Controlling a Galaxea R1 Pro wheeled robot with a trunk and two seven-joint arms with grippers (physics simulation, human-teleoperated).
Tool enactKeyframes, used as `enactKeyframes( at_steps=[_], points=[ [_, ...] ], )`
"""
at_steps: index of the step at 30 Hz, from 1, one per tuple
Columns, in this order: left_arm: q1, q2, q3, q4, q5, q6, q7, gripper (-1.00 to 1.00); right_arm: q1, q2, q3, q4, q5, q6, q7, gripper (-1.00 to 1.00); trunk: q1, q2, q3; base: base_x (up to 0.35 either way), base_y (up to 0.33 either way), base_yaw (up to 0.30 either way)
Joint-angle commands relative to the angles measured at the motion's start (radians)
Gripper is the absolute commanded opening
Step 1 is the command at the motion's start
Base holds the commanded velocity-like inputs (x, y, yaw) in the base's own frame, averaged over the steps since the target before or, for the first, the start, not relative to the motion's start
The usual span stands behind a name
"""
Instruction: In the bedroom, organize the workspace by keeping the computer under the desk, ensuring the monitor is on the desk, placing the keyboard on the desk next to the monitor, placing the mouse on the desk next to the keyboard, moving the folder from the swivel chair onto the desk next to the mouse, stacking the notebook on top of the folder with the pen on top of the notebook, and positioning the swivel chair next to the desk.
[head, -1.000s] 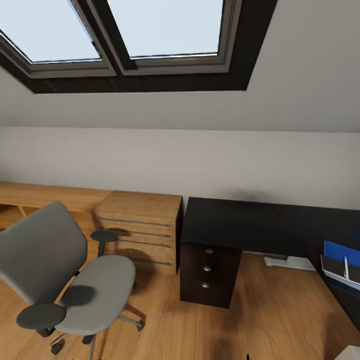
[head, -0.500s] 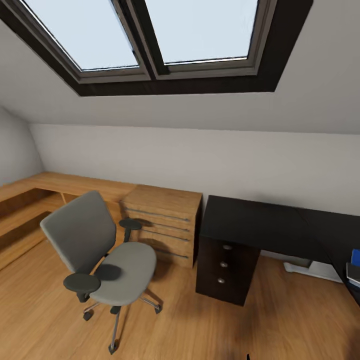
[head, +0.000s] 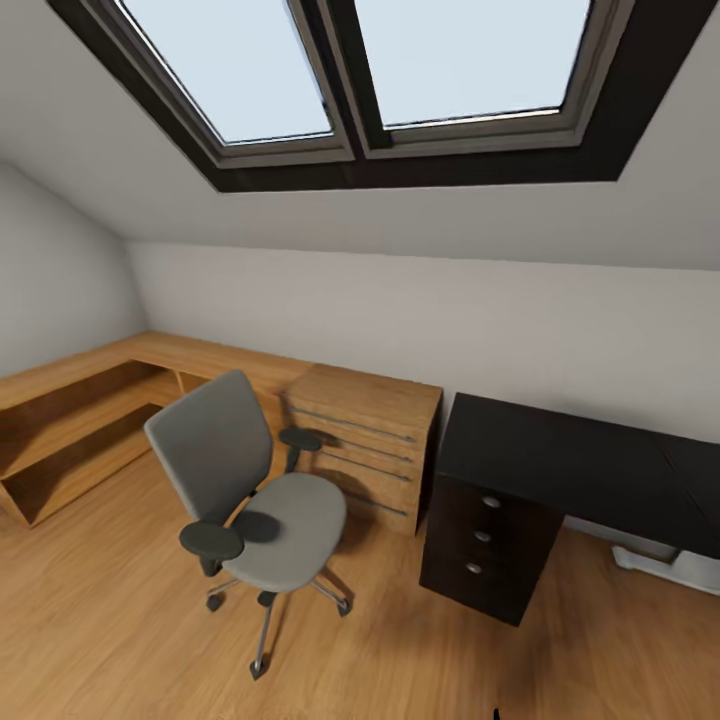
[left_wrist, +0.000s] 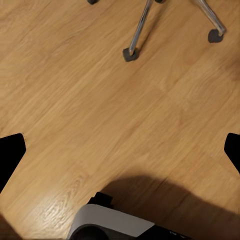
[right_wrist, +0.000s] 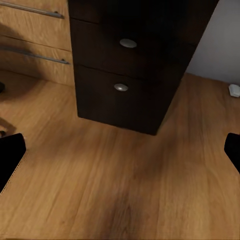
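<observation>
The grey swivel chair (head: 255, 500) stands on the wooden floor left of centre, its seat bare. Its chrome legs (left_wrist: 140, 30) and casters also show in the left wrist view. The glossy black desk (head: 560, 465) stands at the right, apart from the chair, with its three-drawer unit (head: 485, 545) facing me. My left gripper (left_wrist: 120, 155) hangs open over bare floor. My right gripper (right_wrist: 120, 155) hangs open above the floor in front of the drawer unit (right_wrist: 135, 65). The computer, monitor, keyboard, mouse, folder, notebook and pen are out of view.
A light wooden drawer chest (head: 370, 440) sits between the chair and the desk. A low wooden shelf (head: 70, 430) runs along the left wall. A sloped ceiling with a skylight (head: 370, 80) hangs overhead. A white foot (head: 665, 567) lies under the desk.
The head view has swung left and pulled back, so the chair, chest and desk sit further right and smaller. The blue panel at the right edge has left the picture.
</observation>
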Motion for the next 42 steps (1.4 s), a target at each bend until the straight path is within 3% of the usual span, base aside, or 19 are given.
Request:
enactKeyframes(
  at_steps=[1,17,42],
  points=[
    [-0.001,0.001,-0.008,0.000,0.011,-0.007,0.007,1.00,-0.001,-0.001,0.009,0.000,-0.004,-0.002,-0.007,1.00,0.000,-0.001,-0.003,0.000,0.000,0.262],
    [-0.001,0.001,-0.010,0.000,0.009,-0.012,-0.001,1.00,-0.001,-0.001,0.014,0.001,0.004,-0.004,-0.005,1.00,0.000,-0.001,-0.014,0.000,0.000,0.243],
    [-0.001,0.001,-0.015,0.048,0.005,-0.014,-0.003,1.00,-0.001,0.000,0.015,0.002,0.008,-0.002,0.001,1.00,0.000,-0.001,-0.015,0.000,0.000,0.049]
  ],
)
